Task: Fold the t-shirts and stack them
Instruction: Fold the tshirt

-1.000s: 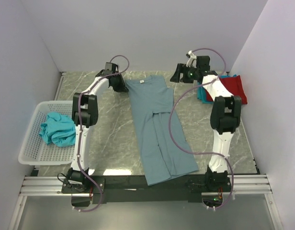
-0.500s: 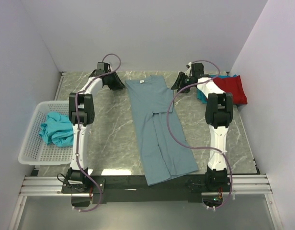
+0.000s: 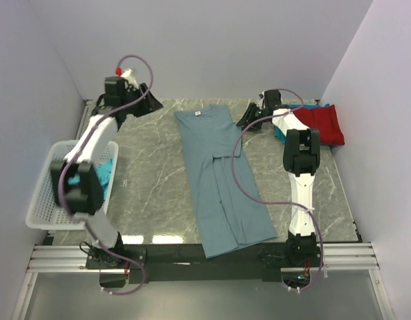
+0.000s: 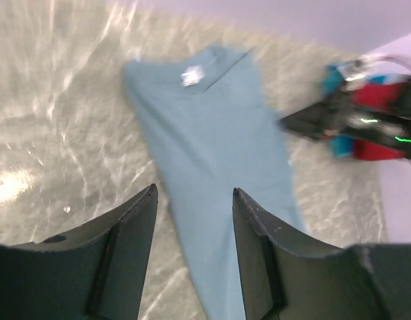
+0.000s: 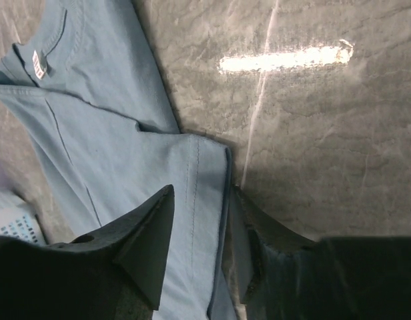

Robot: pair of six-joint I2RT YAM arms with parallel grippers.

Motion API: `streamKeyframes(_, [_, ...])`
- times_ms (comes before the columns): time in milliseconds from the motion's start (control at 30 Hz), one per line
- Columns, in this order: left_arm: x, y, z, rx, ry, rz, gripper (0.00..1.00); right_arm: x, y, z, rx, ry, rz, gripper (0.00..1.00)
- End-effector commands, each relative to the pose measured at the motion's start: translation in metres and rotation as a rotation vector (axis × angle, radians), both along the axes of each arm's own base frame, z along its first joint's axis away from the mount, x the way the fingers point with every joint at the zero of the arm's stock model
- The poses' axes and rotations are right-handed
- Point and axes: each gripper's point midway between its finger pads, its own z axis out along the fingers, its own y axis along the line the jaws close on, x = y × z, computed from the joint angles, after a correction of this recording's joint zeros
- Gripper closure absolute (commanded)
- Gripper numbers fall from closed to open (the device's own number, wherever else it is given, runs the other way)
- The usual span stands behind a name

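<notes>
The blue-grey t-shirt (image 3: 219, 180) lies folded lengthwise down the middle of the table, collar at the far end. It also shows in the left wrist view (image 4: 212, 133) and the right wrist view (image 5: 105, 133). My left gripper (image 3: 142, 103) is open and empty, held high off the shirt's far left corner (image 4: 194, 193). My right gripper (image 3: 247, 121) is open, low at the shirt's right edge, its jaws either side of the folded sleeve hem (image 5: 202, 193). A red t-shirt (image 3: 322, 123) lies on a teal one (image 3: 280, 131) at the far right.
A white basket (image 3: 42, 193) stands at the left edge with a crumpled teal t-shirt (image 3: 107, 170) in it, partly hidden by my left arm. Walls close in the back and both sides. Purple cables hang along both arms.
My left arm has lifted and swung left, away from the shirt's collar corner, its elbow now over the basket. My right gripper has dropped lower at the shirt's right edge.
</notes>
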Motion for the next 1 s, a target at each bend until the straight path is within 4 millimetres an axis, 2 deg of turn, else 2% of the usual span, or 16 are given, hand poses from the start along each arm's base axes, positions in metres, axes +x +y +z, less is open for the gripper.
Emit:
streamKeyframes(0, [-0.040,0.004,0.036,0.025,-0.140,-0.024,0.45,-0.006,0.008,-0.015,0.019,0.062,-0.002,0.54])
streamKeyframes(33, [-0.050,0.004,0.036,0.026,-0.149,-0.030,0.45,-0.007,0.007,-0.016,0.019,0.068,-0.005,0.55])
streamKeyframes(67, [-0.065,0.006,0.048,0.027,-0.182,-0.029,0.45,-0.008,0.008,-0.018,0.018,0.072,-0.002,0.56])
streamKeyframes(100, [-0.079,0.008,0.027,0.040,-0.140,-0.029,0.45,-0.007,0.007,-0.018,0.019,0.072,-0.005,0.58])
streamKeyframes(200, [-0.110,0.018,0.005,0.107,-0.111,-0.033,0.45,-0.007,0.009,-0.020,0.029,0.079,-0.005,0.68])
streamKeyframes(300, [-0.133,0.037,-0.022,0.202,-0.075,0.013,0.44,-0.006,0.009,-0.020,0.029,0.078,-0.012,0.77])
streamKeyframes(400, [-0.143,0.046,-0.035,0.246,-0.072,0.039,0.43,-0.002,0.005,-0.014,0.012,0.053,-0.021,0.89])
streamKeyframes(533, [-0.140,0.045,-0.033,0.246,-0.079,0.030,0.43,0.005,0.001,0.000,0.001,0.003,-0.023,1.00])
streamKeyframes(867, [-0.139,0.041,-0.038,0.237,-0.063,0.008,0.44,0.016,-0.004,0.065,-0.004,-0.180,-0.033,1.00])
streamKeyframes(933, [-0.139,0.041,-0.038,0.239,-0.061,0.006,0.44,0.012,-0.006,0.065,-0.006,-0.186,-0.043,1.00])
streamKeyframes(967, [-0.139,0.041,-0.038,0.239,-0.062,0.007,0.44,0.012,-0.004,0.073,-0.006,-0.208,-0.041,1.00])
